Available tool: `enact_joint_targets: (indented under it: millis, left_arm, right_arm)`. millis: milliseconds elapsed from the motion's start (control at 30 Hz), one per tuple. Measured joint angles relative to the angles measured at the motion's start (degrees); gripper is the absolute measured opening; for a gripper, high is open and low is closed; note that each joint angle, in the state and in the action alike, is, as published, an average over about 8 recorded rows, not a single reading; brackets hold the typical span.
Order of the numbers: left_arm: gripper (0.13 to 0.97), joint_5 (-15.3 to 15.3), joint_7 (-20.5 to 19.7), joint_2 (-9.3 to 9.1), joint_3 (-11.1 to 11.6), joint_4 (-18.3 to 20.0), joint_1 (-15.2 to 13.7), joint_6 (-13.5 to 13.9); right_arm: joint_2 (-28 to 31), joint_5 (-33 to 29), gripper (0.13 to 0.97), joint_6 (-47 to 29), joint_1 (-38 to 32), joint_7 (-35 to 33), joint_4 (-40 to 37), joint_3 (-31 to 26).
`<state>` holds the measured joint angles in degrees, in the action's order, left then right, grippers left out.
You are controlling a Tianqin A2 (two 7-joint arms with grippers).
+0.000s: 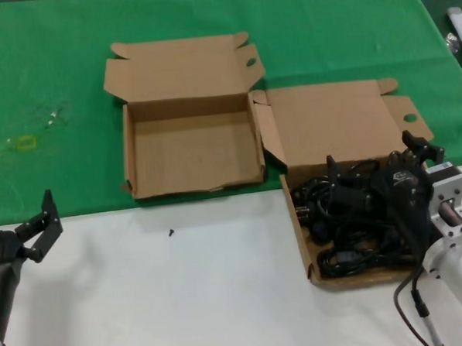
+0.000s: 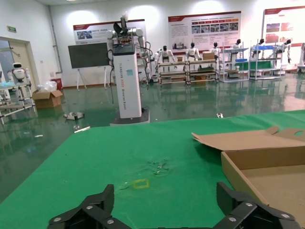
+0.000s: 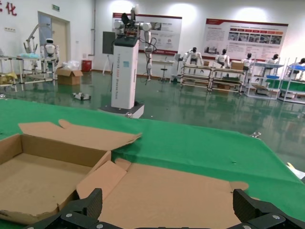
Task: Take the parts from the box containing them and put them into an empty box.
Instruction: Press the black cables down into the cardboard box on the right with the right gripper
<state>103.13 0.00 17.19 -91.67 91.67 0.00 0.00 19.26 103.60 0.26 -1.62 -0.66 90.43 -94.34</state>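
Near worktop's right front corner, I see right end effector (image 1: 374,169) down over cords (image 1: 350,221) heaped in full box (image 1: 300,239), fingers spread wide. Empty box (image 1: 191,148) sits just left of it on green cloth (image 1: 48,82). Left end effector (image 1: 40,226) parked at left front edge, fingers wide.

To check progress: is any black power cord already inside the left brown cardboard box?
No, the left brown cardboard box shows only its bare floor.
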Motion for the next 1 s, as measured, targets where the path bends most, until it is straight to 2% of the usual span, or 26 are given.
enact_joint_targets:
  millis: [167, 400, 433, 567, 833, 1000]
  left_arm:
    - [0.737, 0.00, 0.00, 0.00, 0.00, 0.00, 0.00, 0.00]
    - [0.550, 0.00, 0.00, 0.00, 0.00, 0.00, 0.00, 0.00]
    - [0.523, 0.00, 0.00, 0.00, 0.00, 0.00, 0.00, 0.00]
    - [0.523, 0.00, 0.00, 0.00, 0.00, 0.00, 0.00, 0.00]
    - [0.325, 0.00, 0.00, 0.00, 0.00, 0.00, 0.00, 0.00]
    - [0.262, 0.00, 0.00, 0.00, 0.00, 0.00, 0.00, 0.00]
  right_arm:
    - [2.86, 0.85, 0.966, 0.47, -0.12, 0.41, 0.58, -1.96]
    - [8.83, 0.46, 0.966, -4.15, -0.40, 0.19, 1.60, -3.13]
    - [9.80, 0.37, 0.966, -5.44, -0.52, -0.09, 1.62, -3.04]
    - [13.57, 0.40, 0.966, -11.73, -1.41, -2.40, 1.15, -2.18]
    - [20.90, 2.25, 0.966, -27.40, -5.79, -10.80, -2.29, -0.29]
    - [25.05, 2.90, 0.966, -36.14, -9.87, -15.30, -5.32, -0.44]
